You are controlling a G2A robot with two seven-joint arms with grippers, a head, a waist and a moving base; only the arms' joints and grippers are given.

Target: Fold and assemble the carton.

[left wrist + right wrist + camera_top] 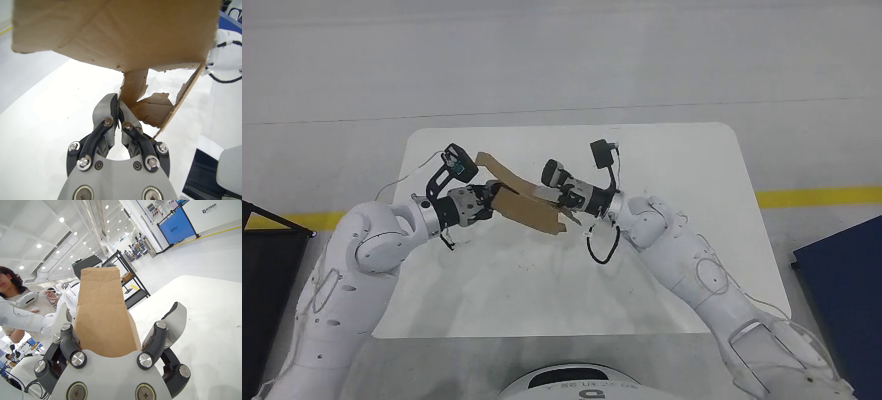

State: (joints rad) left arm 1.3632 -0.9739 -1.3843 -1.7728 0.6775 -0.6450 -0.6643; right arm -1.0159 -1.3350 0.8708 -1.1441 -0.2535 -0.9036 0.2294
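Observation:
A flat, partly folded brown carton (522, 200) hangs above the white table (662, 290) between both arms. My left gripper (480, 202) holds its left end. In the left wrist view that gripper (118, 111) is shut on a thin torn flap edge, with the carton's broad panel (117, 32) overhead and a side wall (179, 108) slanting down. My right gripper (562, 190) is at the carton's right end. In the right wrist view the gripper (117, 315) stands open, and a long carton panel (102, 308) runs out between its spread fingers. One finger (175, 315) stands apart from the cardboard.
Bare tabletop lies under and in front of the carton. A black frame (262, 250) stands off the table's left side and a blue object (847, 290) off its right. A black rack (132, 283) shows beyond the table edge.

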